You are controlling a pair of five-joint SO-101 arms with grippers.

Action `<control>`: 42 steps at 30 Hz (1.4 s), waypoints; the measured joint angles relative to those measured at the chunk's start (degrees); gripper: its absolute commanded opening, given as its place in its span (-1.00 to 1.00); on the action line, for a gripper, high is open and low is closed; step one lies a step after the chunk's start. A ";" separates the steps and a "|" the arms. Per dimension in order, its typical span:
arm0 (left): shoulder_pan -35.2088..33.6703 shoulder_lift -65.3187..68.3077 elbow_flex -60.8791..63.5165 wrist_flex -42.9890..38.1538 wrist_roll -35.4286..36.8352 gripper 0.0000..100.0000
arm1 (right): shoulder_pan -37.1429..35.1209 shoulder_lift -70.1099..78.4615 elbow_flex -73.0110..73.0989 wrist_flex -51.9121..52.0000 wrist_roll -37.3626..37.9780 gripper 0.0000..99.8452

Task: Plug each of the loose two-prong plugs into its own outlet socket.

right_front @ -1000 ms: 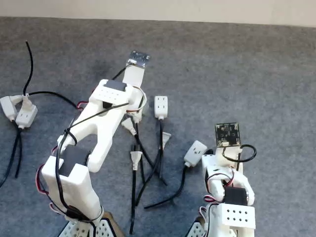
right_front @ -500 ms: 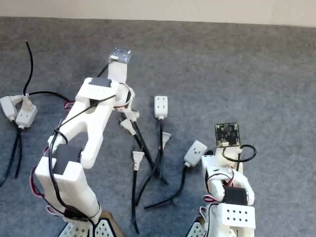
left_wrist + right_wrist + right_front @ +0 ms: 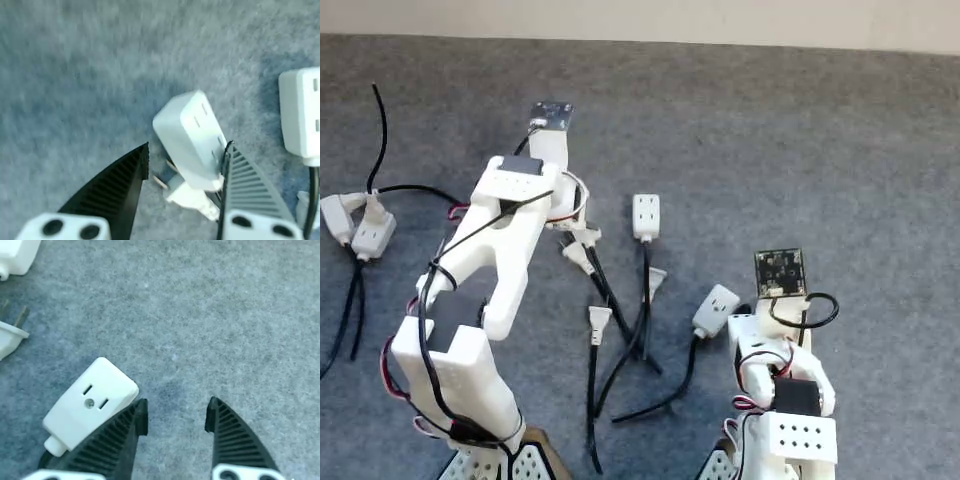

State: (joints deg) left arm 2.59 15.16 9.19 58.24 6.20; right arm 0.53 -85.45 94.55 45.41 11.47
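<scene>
My left gripper (image 3: 186,150) is open, its fingers on either side of a white outlet socket (image 3: 189,138) that leans against one finger (image 3: 240,175). A two-prong plug (image 3: 187,197) lies just below that socket. In the high view this socket (image 3: 584,237) and plug (image 3: 578,256) sit beside the left arm (image 3: 510,235). A second socket (image 3: 646,215) lies further right, and two loose plugs (image 3: 656,279) (image 3: 596,320) rest on black cords. My right gripper (image 3: 175,412) is open over bare carpet, with a third socket (image 3: 90,400) right beside one finger.
Grey carpet (image 3: 800,130) covers the table. At the far left, a pair of white sockets (image 3: 355,228) with black cords lies apart from the rest. Black cords (image 3: 620,350) cross between the two arms. Another plug (image 3: 10,335) lies farther out in the right wrist view.
The left arm has swung to the left, and the socket between its fingers and its cord have shifted left with it. The right arm has stayed still.
</scene>
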 measured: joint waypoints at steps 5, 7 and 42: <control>0.79 0.09 -3.52 5.10 3.69 -0.53 | -0.62 0.00 0.00 0.00 0.00 -0.62; 0.09 0.09 -5.54 6.77 4.04 -0.53 | -0.62 0.00 0.00 0.00 0.00 -0.62; 7.82 20.04 -27.52 18.46 7.56 -0.53 | -0.79 0.00 0.00 0.00 0.00 -0.62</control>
State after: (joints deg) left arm 10.42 35.21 -18.33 76.70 13.76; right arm -0.26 -85.45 94.55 45.41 11.47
